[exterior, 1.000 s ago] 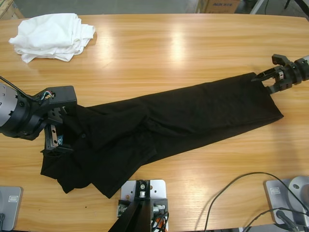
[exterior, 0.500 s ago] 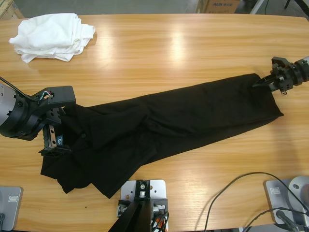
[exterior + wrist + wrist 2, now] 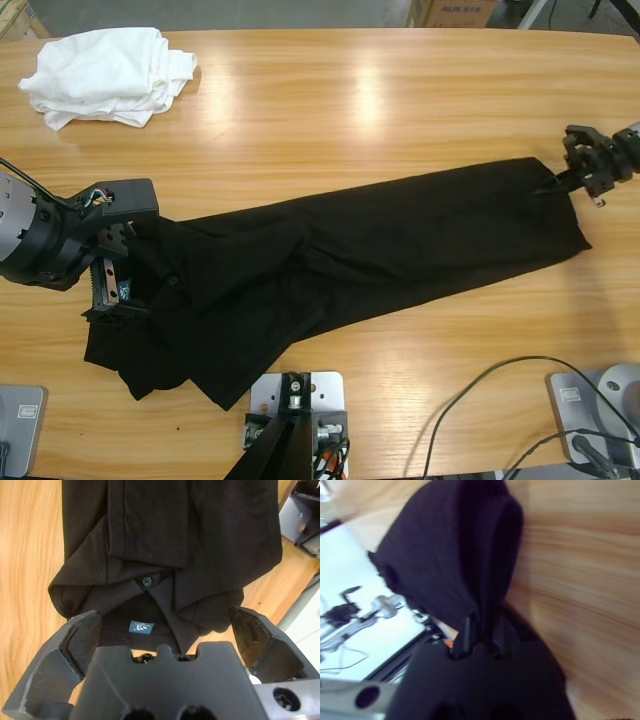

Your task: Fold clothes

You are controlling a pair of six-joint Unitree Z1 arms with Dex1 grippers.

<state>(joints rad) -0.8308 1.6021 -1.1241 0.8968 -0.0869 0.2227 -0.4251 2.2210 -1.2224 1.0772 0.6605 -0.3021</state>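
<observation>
The clothes are a black polo shirt [image 3: 350, 250] stretched in a long band across the table [image 3: 380, 90], and a white bundle [image 3: 105, 75] at the far left corner. My left gripper [image 3: 110, 285] stands open over the collar end. In the left wrist view its jaws [image 3: 165, 622] straddle the collar, a button [image 3: 146, 581] and a blue neck label [image 3: 139, 627]. My right gripper [image 3: 562, 180] is shut on the shirt's far right corner. Seen from the right wrist, that gripper [image 3: 480, 625] pinches a fold of the black cloth [image 3: 455, 555].
A black cable [image 3: 480, 400] loops over the table's near right part. A cardboard box [image 3: 445, 12] stands beyond the table's far edge. Bare wood lies between the white bundle and the black shirt.
My right gripper has gone from open to shut on the shirt's right corner and drawn slightly to the right, pulling the cloth taut. The left arm has stayed still.
</observation>
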